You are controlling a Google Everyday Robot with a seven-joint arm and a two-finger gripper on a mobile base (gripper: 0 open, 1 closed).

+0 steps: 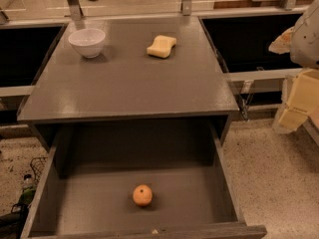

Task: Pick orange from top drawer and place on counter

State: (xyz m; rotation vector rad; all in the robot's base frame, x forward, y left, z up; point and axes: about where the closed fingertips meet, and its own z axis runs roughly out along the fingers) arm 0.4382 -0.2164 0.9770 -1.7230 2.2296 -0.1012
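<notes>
The orange (142, 195) lies on the flat bottom of the open top drawer (225, 183), near its front middle, dark stem dot up. The gray counter (129, 83) stretches above and behind the drawer. My gripper (298, 102) shows as pale yellow parts at the right edge of the view, beside the counter's right side, well apart from the orange and holding nothing that I can see. A white rounded part of the arm (306, 34) sits above it.
A white bowl (87, 42) stands at the counter's back left. A pale yellow wavy-edged sponge (161, 46) lies at the back middle. Dark recesses flank the counter on both sides. Speckled floor lies to the right of the drawer.
</notes>
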